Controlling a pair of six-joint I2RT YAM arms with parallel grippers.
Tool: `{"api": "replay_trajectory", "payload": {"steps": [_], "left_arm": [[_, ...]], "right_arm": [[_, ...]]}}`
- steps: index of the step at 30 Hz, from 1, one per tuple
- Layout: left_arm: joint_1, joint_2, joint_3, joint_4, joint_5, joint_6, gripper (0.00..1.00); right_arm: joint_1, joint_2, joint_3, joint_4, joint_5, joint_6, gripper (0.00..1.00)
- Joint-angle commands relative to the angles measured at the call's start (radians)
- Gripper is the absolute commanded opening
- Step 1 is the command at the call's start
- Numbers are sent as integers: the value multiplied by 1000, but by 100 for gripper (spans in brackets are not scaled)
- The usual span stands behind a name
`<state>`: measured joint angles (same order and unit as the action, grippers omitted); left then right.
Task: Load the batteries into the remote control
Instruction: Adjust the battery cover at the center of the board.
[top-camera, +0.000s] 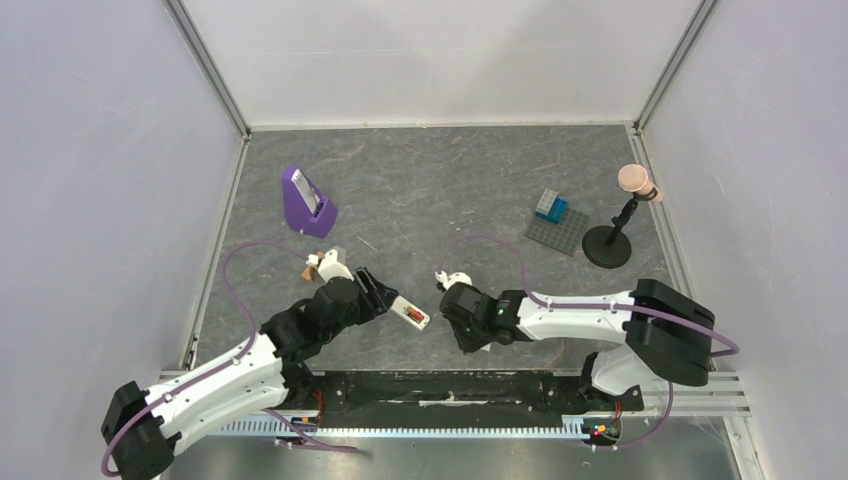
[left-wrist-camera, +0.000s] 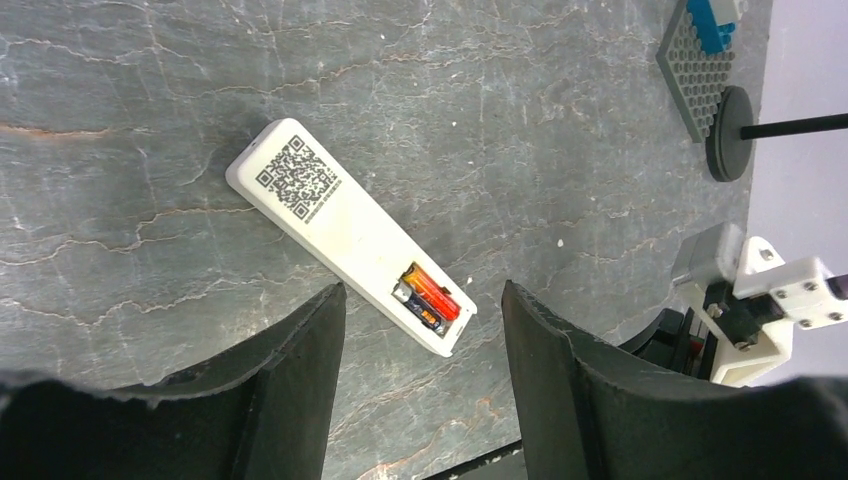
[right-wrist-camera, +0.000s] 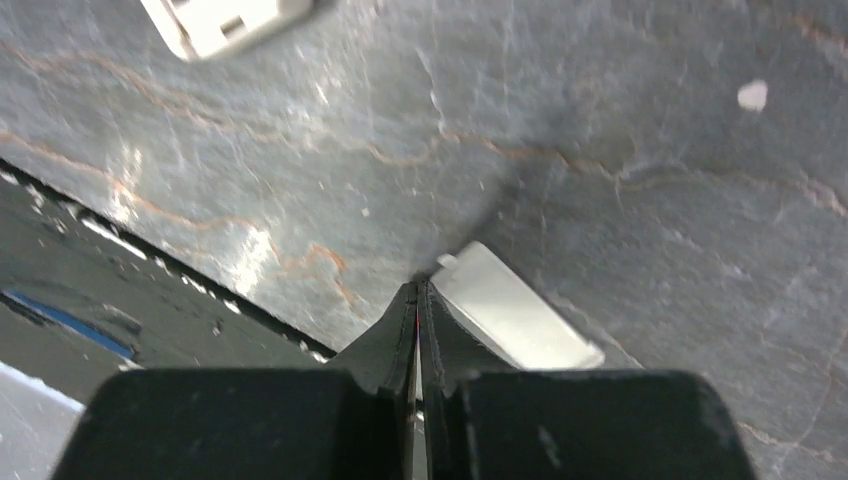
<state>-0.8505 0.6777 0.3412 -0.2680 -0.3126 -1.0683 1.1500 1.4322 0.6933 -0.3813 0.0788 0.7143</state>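
White remote control (left-wrist-camera: 340, 232) lies face down on the grey table (left-wrist-camera: 500, 120), near the arms and between them. The open bay at one end holds both batteries (left-wrist-camera: 432, 296) side by side. Over the other end the left claw (left-wrist-camera: 423, 287) hangs spread. The right claw (right-wrist-camera: 418, 285) is pressed together, its tips just beside a small white strip (right-wrist-camera: 515, 320).

On the worktop (top-camera: 450, 190), the remote control (left-wrist-camera: 340, 228) lies between the left gripper (top-camera: 384, 295) and the right gripper (right-wrist-camera: 418, 298), with the batteries (left-wrist-camera: 430, 296) in its end compartment.
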Motion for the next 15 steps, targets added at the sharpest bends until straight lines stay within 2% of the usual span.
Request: {"api": "replay_trajectory", "payload": {"steps": [1, 6, 8, 9, 13, 15], "left_arm": [[-1, 8, 28, -17, -10, 26, 65], [1, -1, 19, -19, 13, 16, 65], [1, -6, 17, -25, 17, 16, 65], [1, -10, 16, -26, 19, 15, 65], [1, -29, 9, -27, 23, 15, 65], [2, -39, 5, -25, 20, 13, 65]], "right_arm": [[1, 100, 72, 32, 136, 6, 3], [2, 70, 142, -41, 127, -21, 6], [2, 20, 147, -86, 118, -29, 12], [3, -2, 148, -116, 115, -38, 17], [1, -72, 130, -222, 121, -105, 51], [-3, -102, 100, -249, 118, -164, 62]]}}
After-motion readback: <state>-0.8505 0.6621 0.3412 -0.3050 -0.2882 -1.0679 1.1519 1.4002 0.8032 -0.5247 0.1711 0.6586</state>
